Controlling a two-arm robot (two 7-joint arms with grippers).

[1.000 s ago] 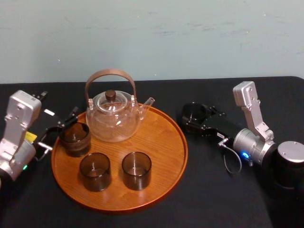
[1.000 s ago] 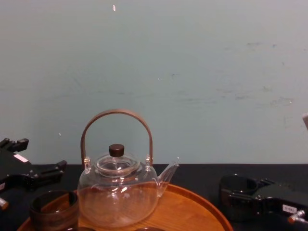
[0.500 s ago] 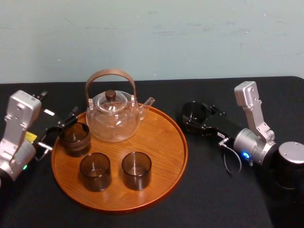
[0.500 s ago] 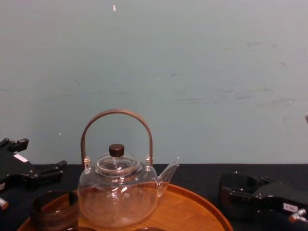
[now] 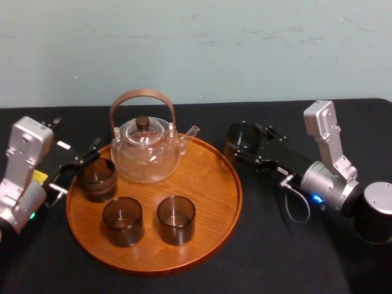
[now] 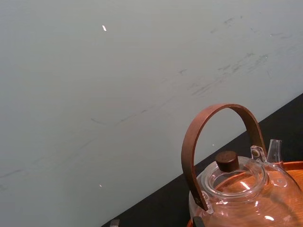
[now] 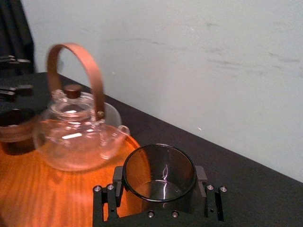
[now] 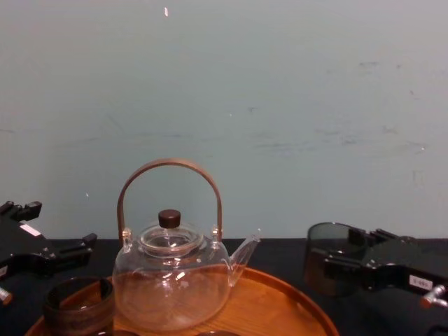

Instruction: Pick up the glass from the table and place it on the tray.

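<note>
Head view: a black table (image 5: pixel 184 278) meets a pale green wall (image 5: pixel 245 49). The wooden tray (image 5: pixel 214 184) carries a teapot (image 5: pixel 146 150) and three dark cups (image 5: pixel 176 219). The glass (image 5: pixel 241 138), smoky and see-through, is just off the tray's right rim, clamped in the right gripper (image 5: pixel 245 147). The left gripper (image 5: pixel 76 165) lies spread at the tray's left edge.

Left wrist view: the teapot's handle (image 6: pixel 218 111) arches against the wall.

Right wrist view: fingers (image 7: pixel 116 187) press both sides of the upright glass (image 7: pixel 159 165).

Chest view: the glass (image 8: pixel 327 259) is right of the spout (image 8: pixel 245 253).
</note>
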